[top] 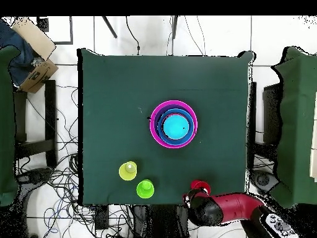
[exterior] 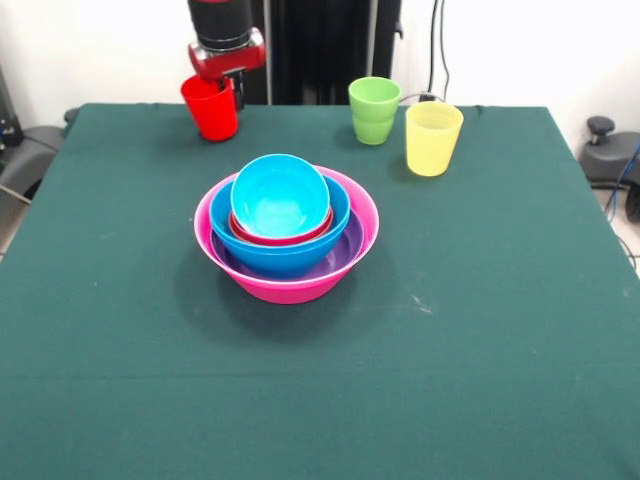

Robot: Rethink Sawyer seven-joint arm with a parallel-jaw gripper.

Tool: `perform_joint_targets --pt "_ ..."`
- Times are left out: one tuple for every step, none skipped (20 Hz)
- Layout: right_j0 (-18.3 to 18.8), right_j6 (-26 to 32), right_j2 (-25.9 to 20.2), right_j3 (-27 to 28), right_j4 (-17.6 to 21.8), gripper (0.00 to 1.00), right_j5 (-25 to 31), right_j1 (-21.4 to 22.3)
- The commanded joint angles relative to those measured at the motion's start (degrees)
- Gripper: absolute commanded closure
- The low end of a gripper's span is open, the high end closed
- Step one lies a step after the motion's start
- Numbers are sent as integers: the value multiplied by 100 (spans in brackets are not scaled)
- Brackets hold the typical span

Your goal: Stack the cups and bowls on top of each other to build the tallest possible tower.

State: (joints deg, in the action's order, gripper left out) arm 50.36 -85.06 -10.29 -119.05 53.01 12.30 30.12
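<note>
The red and black arm [exterior: 222,30] hangs straight down (wrist vertical), its gripper [exterior: 226,88] low near the counter's far edge, fingers hidden.

The tower [exterior: 286,232] stood alone mid-table [exterior: 480,380], open cloth all around it. The far edge was crowded by the red cup [exterior: 211,108], green cup [exterior: 374,110] and yellow cup [exterior: 433,138].

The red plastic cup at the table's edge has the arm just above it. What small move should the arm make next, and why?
Probably a short, straight lift of the glossy red plastic tumbler. The gripper is right at its rim, and the jaws are closed on it. The nested pile in the large pink plastic bowl, with the small cyan bowl on top, stands apart from it, so the cup must rise before travelling there.
</note>
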Motion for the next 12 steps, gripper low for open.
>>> perform_joint_targets --pt "-153 393 -972 220 -1341 100 1932 958" --pt "-227 483 -1011 225 -1542 100 2247 1160" --pt "-280 553 -1048 231 -1725 100 2528 1340" --pt "-307 618 -1098 257 -1880 100 2785 1467" --pt "-333 683 -1148 282 -2034 100 3041 1594" --pt "-358 734 -1177 335 -2126 100 3245 1649" --pt "-376 734 -1202 390 -2186 100 3382 1680" --pt "-366 739 -1247 423 -2243 100 3476 1703" --pt "-359 738 -1290 455 -2273 100 3538 1704" --pt "-353 738 -1334 486 -2303 100 3601 1706" --pt "-352 720 -1370 505 -2318 100 3628 1696" --pt "-364 694 -1395 525 -2320 100 3654 1695"
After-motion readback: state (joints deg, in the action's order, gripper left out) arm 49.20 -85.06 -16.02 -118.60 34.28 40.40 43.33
